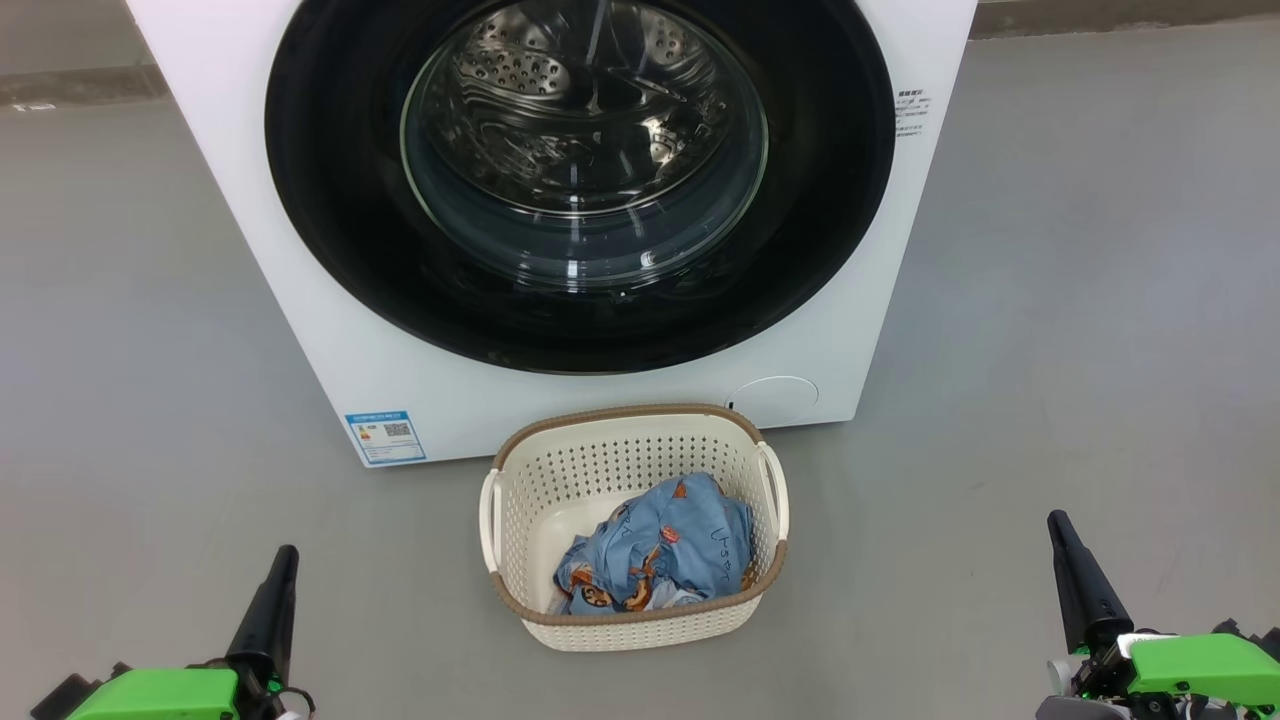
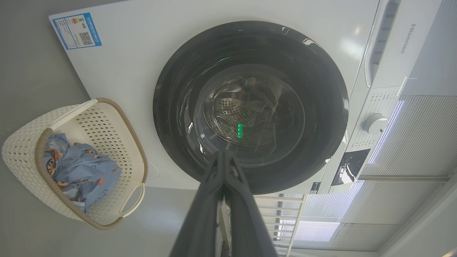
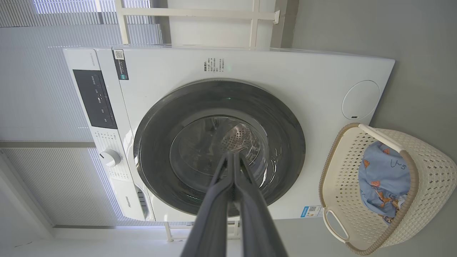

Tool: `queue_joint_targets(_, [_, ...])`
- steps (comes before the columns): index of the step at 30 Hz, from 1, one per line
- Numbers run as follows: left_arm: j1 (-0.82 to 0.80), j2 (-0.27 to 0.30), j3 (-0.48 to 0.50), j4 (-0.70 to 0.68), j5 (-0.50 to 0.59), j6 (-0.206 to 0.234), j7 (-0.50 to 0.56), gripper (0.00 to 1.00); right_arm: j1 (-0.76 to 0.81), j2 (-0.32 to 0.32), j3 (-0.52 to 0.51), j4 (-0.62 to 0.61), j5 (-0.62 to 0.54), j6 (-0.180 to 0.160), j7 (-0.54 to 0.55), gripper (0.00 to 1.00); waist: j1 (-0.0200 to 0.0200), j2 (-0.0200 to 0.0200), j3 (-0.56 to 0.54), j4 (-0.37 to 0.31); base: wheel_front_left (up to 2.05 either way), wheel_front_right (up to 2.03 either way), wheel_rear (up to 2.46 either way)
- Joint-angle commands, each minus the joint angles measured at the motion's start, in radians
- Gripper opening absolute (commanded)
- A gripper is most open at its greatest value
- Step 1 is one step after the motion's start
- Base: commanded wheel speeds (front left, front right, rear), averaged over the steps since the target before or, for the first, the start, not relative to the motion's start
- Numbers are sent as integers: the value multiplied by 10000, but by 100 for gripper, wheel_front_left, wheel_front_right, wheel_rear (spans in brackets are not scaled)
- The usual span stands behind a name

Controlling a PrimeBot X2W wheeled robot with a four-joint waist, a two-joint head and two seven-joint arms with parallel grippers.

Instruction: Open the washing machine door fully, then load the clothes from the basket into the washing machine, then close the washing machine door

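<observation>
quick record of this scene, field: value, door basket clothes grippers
door: large round washing machine door with glossy black rim and clear glass bowl, slightly ajar
machine: white boxy front-loading washing machine, steel drum visible through the glass
basket: small cream perforated plastic basket with brown rim, on grey floor before the machine
clothes: light blue fabric with orange prints, bundled inside the basket
left gripper: shut, empty, apart from the basket
right gripper: shut, empty, apart from the basket
</observation>
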Motion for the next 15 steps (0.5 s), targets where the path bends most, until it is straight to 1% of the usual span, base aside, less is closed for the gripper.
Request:
queue_joint_targets(1, [-212, 125, 330, -192, -2, -29, 58, 0, -408, -43, 268, -242, 31, -11, 74, 0, 0, 0, 0, 0, 0, 0, 0])
queue_joint_targets(5, [-212, 125, 330, -192, -2, -29, 58, 0, -408, -43, 268, -242, 31, -11, 74, 0, 0, 0, 0, 0, 0, 0, 0])
queue_joint_targets(6, [0, 0, 0, 0, 0, 0, 0, 100, 0, 0, 0, 0, 0, 0, 0, 100, 0, 0, 0, 0, 0, 0, 0])
queue_joint_targets(9, [164, -93, -38, 294, 0, 4, -7, 100, 163, 63, -5, 326, -3, 0, -15, 100, 0, 0, 1, 0, 0, 0, 0])
queue_joint_targets(12, [119, -75, -11, 248, 16, 3, -37, 100, 91, 55, 36, 285, -68, 0, -79, 100, 3, 0, 12, 1, 0, 0, 0])
queue_joint_targets(15, [88, -42, -3, 192, 73, 2, -86, 100, 16, 25, 110, 263, -177, -1, -171, 100, 21, 0, -5, -4, 0, 0, 0])
